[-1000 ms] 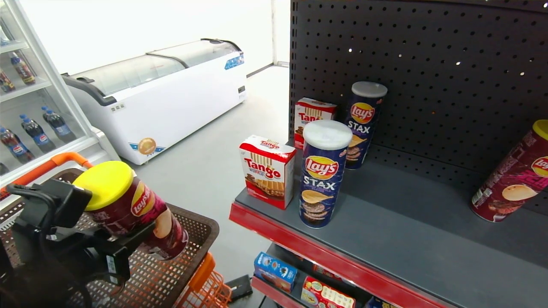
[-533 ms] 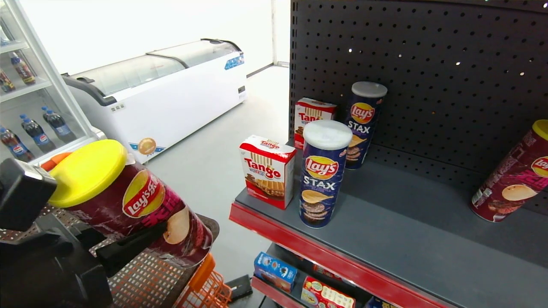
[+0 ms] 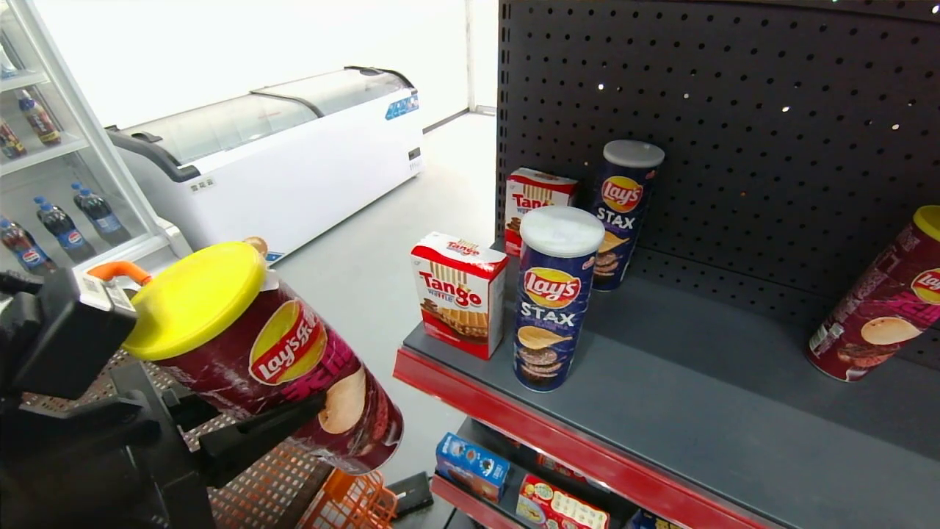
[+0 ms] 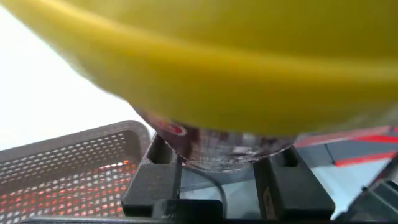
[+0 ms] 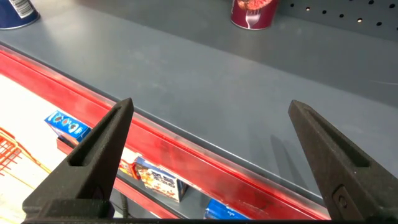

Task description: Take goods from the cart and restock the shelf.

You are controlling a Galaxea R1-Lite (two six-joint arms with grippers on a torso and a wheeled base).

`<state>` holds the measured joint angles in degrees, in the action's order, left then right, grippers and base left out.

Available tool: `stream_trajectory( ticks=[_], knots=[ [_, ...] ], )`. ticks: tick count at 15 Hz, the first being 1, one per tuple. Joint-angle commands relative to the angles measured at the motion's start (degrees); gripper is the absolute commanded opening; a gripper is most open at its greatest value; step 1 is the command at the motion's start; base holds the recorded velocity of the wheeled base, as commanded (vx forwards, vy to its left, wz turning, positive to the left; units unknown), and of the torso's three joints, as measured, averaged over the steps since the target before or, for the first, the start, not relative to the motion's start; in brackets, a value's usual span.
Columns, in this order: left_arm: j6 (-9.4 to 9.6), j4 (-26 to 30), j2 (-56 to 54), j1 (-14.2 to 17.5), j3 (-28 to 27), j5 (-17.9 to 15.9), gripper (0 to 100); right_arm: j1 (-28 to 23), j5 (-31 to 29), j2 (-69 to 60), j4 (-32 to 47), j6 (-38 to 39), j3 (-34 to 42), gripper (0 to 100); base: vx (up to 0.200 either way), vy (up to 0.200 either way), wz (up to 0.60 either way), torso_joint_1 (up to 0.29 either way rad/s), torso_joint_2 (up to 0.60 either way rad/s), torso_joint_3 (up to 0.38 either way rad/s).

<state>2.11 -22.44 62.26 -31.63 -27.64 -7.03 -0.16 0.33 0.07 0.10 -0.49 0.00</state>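
Where the can is sitting: a maroon can (image 3: pixel 279 353) with a yellow lid is riding in the left gripper (image 4: pixel 221 171), in the air above the edge of the cart (image 3: pixel 264 485) and clear of its mesh.
Left gripper: its two dark fingers are pressing on the can's body from opposite sides, below the lid, clamping the can and nothing else.
Can's long axis: it is tilting, lid pointing up and toward the robot's left, base pointing down and toward the shelf.
Shelf: the grey shelf (image 3: pixel 698 411) with a red front lip is lying to the right of the can and ahead of it, across a gap of bare floor.
Open spot: a wide bare stretch is showing between a blue can (image 3: pixel 554 301) at the left end and a second maroon can (image 3: pixel 874 308) leaning on the back panel at the right end.
Right gripper (image 5: pixel 210 106): its fingers are spreading wide with nothing between them, hanging above the shelf's front lip.
Nearer arm: the right one is sitting closer to the shelf, but the left one is carrying the goods.
Coming move, as I judge it: the can is going to need carrying rightward and forward over the lip, and tipping upright so the base lands first.
Risk, as I judge it: the tilted base is likely to catch the red lip or nudge the blue can.
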Motion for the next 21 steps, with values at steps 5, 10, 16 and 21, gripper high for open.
stream_trajectory(
  ticks=[5, 10, 16, 21],
  knots=[
    [2.64, -4.28, 4.80, -0.27, -0.66, -7.38, 0, -0.02, 0.11, 0.01, -0.01, -0.04, 0.00, 100, 0.000, 0.000, 0.00, 0.000, 0.00, 0.000],
    [4.31, -4.01, 7.53, -0.01, -2.25, -13.44, 0, -0.02, 0.11, 0.01, -0.01, -0.04, 0.00, 100, 0.000, 0.000, 0.00, 0.000, 0.00, 0.000],
    [4.39, -4.01, 9.55, -0.62, -3.92, -15.55, 0, -0.02, 0.20, 0.01, -0.01, -0.04, 0.00, 100, 0.000, 0.000, -0.30, 0.000, 0.00, 0.000],
    [4.39, -4.01, 9.73, -0.88, -4.09, -16.78, 0, -0.02, 0.20, 0.01, -0.01, -0.04, 0.00, 100, 0.000, 0.000, -0.60, 0.000, 0.00, 0.001]
  ],
)
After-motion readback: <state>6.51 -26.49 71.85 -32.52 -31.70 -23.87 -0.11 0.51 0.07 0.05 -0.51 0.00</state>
